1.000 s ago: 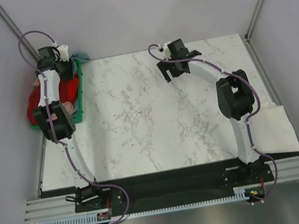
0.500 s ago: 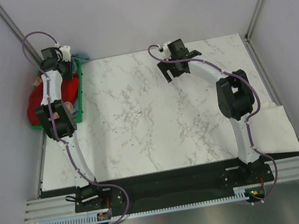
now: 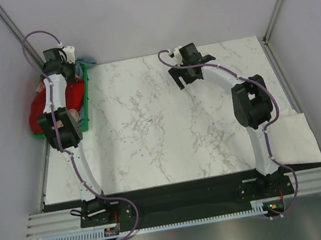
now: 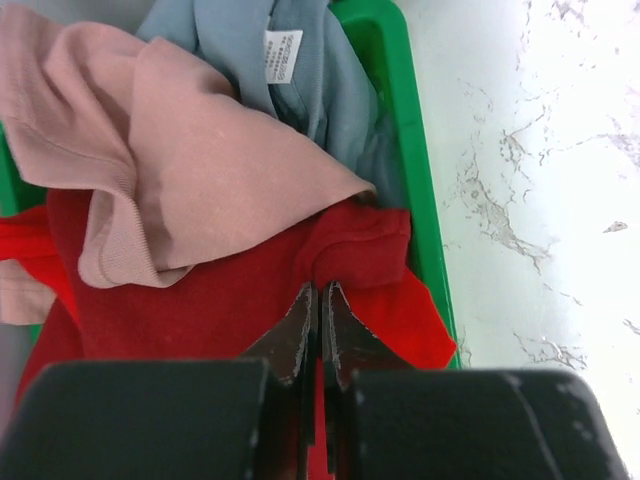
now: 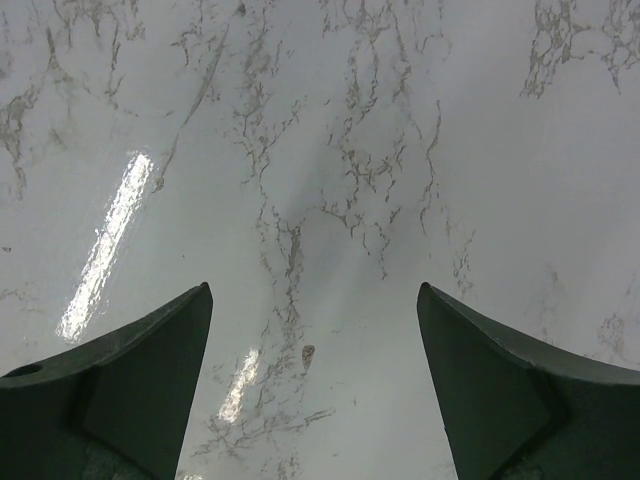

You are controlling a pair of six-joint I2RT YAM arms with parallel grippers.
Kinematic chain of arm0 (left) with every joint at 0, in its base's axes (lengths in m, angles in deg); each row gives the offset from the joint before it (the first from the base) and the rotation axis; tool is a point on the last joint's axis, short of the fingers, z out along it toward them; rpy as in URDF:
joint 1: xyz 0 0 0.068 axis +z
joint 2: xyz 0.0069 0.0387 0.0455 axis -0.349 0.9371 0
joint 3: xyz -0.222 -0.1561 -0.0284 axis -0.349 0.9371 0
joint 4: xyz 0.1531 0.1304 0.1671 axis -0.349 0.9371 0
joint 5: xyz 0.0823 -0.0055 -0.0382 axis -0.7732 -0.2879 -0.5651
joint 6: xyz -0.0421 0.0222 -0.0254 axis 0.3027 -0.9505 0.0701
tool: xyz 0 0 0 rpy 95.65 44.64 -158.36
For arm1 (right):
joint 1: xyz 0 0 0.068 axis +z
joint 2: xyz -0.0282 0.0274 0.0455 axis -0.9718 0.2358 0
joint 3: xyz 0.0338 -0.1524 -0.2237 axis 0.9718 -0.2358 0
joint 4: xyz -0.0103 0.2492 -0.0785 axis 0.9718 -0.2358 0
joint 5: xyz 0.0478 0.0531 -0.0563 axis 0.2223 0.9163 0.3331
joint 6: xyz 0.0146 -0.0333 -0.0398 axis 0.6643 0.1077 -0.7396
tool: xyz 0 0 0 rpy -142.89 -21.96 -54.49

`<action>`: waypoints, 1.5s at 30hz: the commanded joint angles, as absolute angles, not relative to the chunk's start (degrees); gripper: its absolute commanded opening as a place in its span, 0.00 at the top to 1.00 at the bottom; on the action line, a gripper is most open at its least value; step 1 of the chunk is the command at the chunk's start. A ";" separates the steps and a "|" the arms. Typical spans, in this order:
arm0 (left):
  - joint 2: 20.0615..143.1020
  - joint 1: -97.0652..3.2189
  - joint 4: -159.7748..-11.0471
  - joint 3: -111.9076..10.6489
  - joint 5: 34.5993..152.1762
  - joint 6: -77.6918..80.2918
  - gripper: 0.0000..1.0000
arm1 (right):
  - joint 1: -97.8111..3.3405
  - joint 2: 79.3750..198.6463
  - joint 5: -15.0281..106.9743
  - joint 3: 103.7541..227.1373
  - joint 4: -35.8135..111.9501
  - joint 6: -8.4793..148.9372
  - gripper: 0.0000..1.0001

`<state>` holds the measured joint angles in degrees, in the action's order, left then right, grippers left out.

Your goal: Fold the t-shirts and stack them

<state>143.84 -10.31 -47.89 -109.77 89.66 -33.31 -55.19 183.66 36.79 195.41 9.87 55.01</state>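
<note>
Step in hand, my read: pull 1 tee out of the green crate [image 4: 405, 130] at the far-L corner of the desk [image 3: 150, 134] and get it onto open marble for folding. L claw [image 4: 320, 297] sits low in the pile, jaws pressed nearly together w/ only a sliver between. Its tips nip a raised fold of the crimson tee [image 4: 200, 320]. Looks like a real pinch on cloth, tho how deep the bite goes can't be told from the wrist view.

To do it well: lift straight up first, slow, so the fold doesn't slip out of the tips. Pink tee [image 4: 190, 170] drapes over the crimson one just above-L of the pinch pt, touching it, so it's likely to drag along. Lt blue tee [image 4: 250, 60] w/ white label [image 4: 283, 50] lies beyond the pink one, against the crate wall. Bright red tee [image 4: 420, 325] pokes out just R of the tips by the crate rim and may snag too. Once clear of the rim, swing R over the desk and spread flat.

R claw [image 5: 312, 288] hangs over bare marble toward the far side of the desk, jaws spread wide, holding nothing, touching nothing. Well placed to catch a 2nd corner when the tee comes across.

Cream-white tee [image 3: 296, 137] lies flat at the near-R desk edge, well apart from the crate, prob the stack spot.
</note>
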 commanded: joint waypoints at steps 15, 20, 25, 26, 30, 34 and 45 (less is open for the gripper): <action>108.84 -11.28 -50.26 -105.11 90.57 -31.90 0.98 | -54.57 175.62 58.63 197.65 11.59 50.58 0.02; 103.75 -11.20 -50.61 -105.64 94.78 -29.97 0.98 | -54.21 170.09 58.11 194.77 11.33 47.51 0.02; 99.00 -11.20 -51.49 -104.85 102.51 -25.32 0.98 | -53.69 161.32 54.95 191.94 10.36 45.66 0.02; 98.12 -11.20 -51.49 -104.06 105.23 -24.87 0.98 | -53.69 160.16 53.03 191.16 10.28 46.27 0.02; 94.07 -11.28 -52.02 -101.25 113.32 -21.89 0.98 | -53.77 155.93 43.71 191.06 7.56 53.04 0.03; 89.42 -12.85 -51.93 -95.38 124.83 -16.01 0.95 | -54.13 149.28 42.82 186.35 5.78 51.46 0.02; 81.76 -29.21 -48.69 -82.17 129.86 -16.43 0.92 | -53.77 136.87 47.82 172.43 6.23 42.06 0.02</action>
